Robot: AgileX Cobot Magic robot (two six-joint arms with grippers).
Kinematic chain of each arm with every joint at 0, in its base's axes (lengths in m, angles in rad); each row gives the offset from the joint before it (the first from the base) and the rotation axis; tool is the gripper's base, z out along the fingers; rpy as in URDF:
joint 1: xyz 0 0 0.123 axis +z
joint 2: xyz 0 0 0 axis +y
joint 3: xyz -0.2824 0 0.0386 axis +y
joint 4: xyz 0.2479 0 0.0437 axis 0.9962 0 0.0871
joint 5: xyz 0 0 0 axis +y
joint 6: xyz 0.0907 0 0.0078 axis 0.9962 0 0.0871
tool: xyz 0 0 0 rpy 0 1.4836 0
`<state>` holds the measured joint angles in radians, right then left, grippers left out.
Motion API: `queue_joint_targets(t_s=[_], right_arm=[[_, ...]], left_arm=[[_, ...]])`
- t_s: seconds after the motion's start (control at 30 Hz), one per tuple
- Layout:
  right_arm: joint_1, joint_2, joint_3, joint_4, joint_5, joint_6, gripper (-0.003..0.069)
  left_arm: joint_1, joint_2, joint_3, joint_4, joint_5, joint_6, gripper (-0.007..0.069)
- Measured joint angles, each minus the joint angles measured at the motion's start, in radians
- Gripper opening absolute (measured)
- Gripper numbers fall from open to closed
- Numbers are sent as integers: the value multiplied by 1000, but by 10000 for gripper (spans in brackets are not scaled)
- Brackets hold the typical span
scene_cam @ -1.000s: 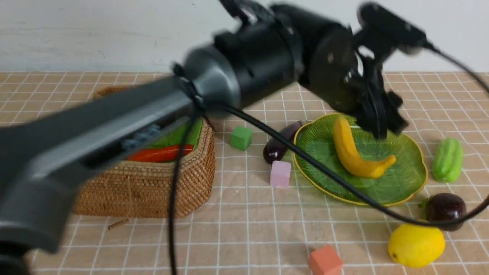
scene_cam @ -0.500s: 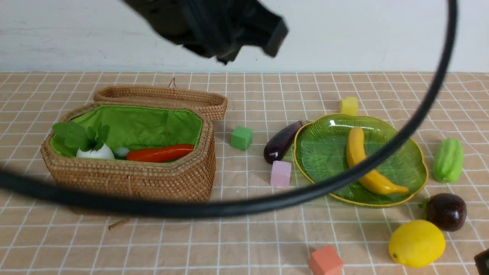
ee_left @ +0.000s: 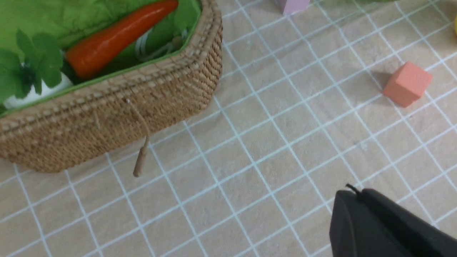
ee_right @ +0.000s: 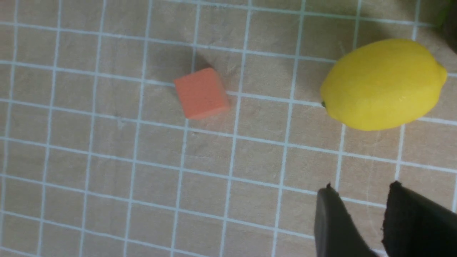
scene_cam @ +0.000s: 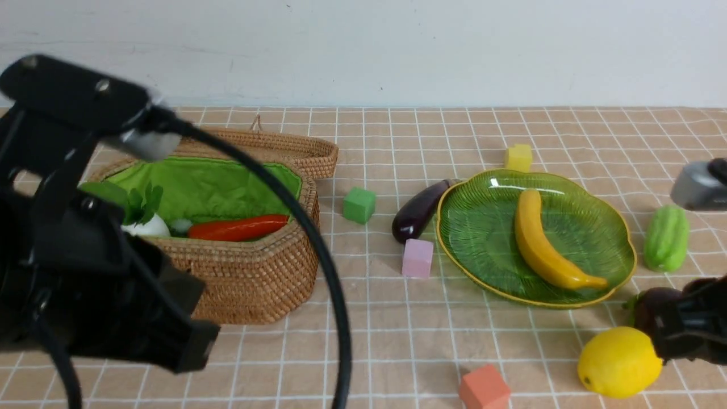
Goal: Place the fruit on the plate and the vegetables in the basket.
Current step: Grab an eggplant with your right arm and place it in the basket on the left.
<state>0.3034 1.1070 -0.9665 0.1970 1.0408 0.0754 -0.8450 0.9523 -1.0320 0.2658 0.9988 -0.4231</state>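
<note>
Right gripper (ee_right: 360, 192) empty, fingers (ee_right: 414, 221) slightly parted, lemon (ee_right: 383, 84) just ahead untouched, left gripper (ee_left: 360, 210) one finger showing, opening impossible to tell

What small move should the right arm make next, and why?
Probably shift the right gripper over the lemon, widening its jaws on the way. The lemon lies off the plate, close to that gripper. The jaws are empty and stand only slightly apart, narrower than the lemon. Of the fruit, only the banana is on the plate so far.
</note>
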Motion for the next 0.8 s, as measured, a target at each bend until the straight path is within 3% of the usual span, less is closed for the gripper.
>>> queue_joint_targets(t_s=[0.23,0.43,0.67,0.8], right_arm=[[32,238,-244,95,3,-49,230],[201,553,-574,58,-3,46,238],[241,907,-970,-59,55,299,356],[240,1137,-1233,-108,142,427,486]], left_arm=[[0,-99,44,22,-10,-33,-13],[0,-171,47,37,20,-69,-13],[0,-185,57,37,30,-71,-13],[0,-185,108,37,27,-70,-13]])
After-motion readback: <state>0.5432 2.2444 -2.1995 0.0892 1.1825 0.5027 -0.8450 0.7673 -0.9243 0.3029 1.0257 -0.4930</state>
